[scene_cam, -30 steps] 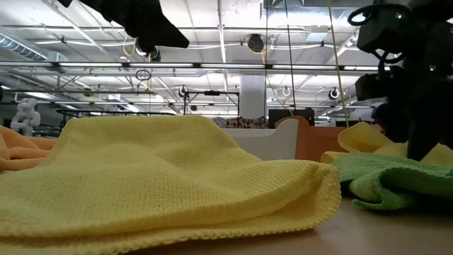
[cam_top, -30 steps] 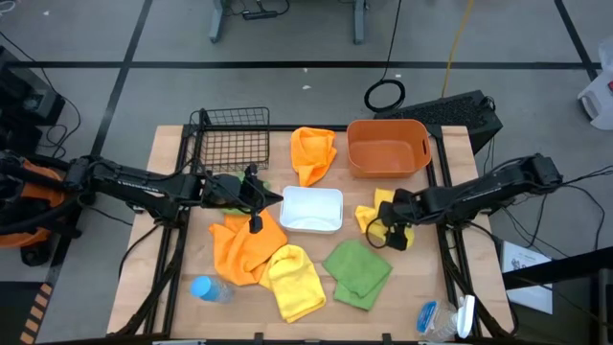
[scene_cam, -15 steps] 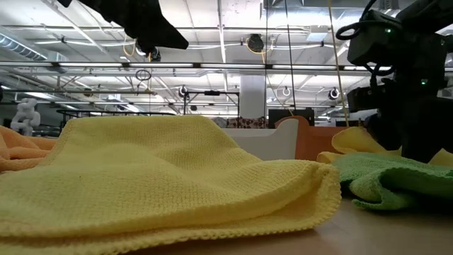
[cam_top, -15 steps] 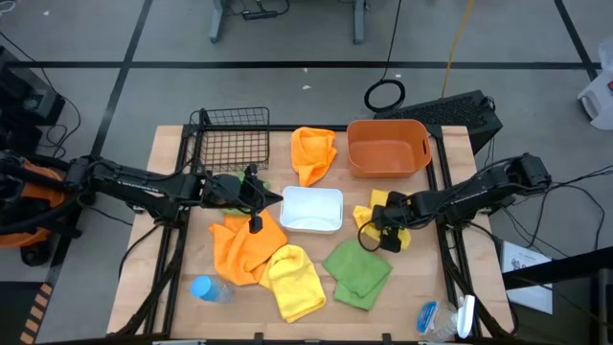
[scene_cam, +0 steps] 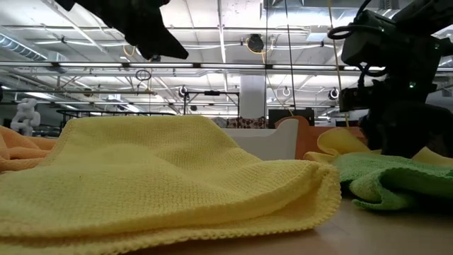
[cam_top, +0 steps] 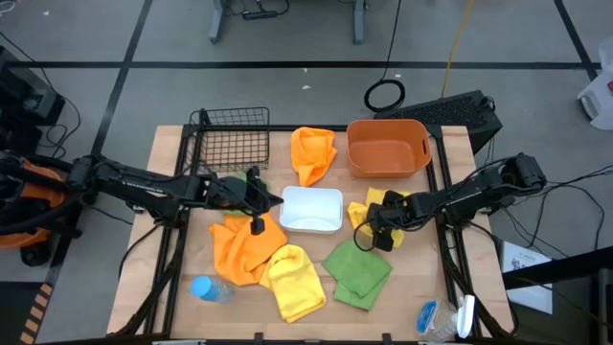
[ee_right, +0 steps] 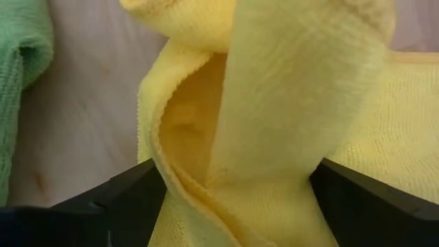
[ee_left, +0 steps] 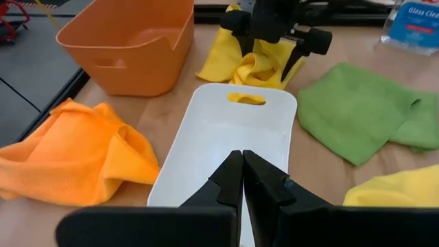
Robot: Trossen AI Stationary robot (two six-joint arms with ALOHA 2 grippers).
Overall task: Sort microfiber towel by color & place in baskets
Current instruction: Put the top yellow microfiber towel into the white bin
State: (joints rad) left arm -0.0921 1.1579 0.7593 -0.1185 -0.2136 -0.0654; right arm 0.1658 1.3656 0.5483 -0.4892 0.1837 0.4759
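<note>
My right gripper (cam_top: 378, 228) is shut on a yellow towel (cam_top: 375, 209) lying right of the white tray (cam_top: 311, 195). The wrist view shows that towel (ee_right: 274, 103) bunched between the fingers. My left gripper (ee_left: 241, 180) is shut and empty, and it hovers over the tray's left end (cam_top: 257, 198). A second yellow towel (cam_top: 295, 281), a green towel (cam_top: 357, 271) and an orange towel (cam_top: 244, 246) lie flat near the front edge. Another orange towel (cam_top: 313, 153) lies between the black mesh basket (cam_top: 233, 137) and the orange tub (cam_top: 388, 147). My right gripper pinches a bunched fold (ee_right: 226, 165) of the yellow towel between its two fingers (ee_right: 123, 199), several layers thick. It comes from above, slanting in from the table's right. The held fold (scene_cam: 338, 142) is raised, and the rest of the towel lies on the table.
A blue plastic bottle (cam_top: 206, 287) lies near the front left corner. A clear glass cleaner bottle with a blue label sits at the front right corner. The green towel (scene_cam: 396, 177) lies just in front of my right gripper (scene_cam: 396, 131). Bare wood shows left of the orange towel.
My right gripper has moved toward the table's left, closer to the white tray. It has dragged the yellow towel with it, and the towel has bunched up and shifted toward the tray.
</note>
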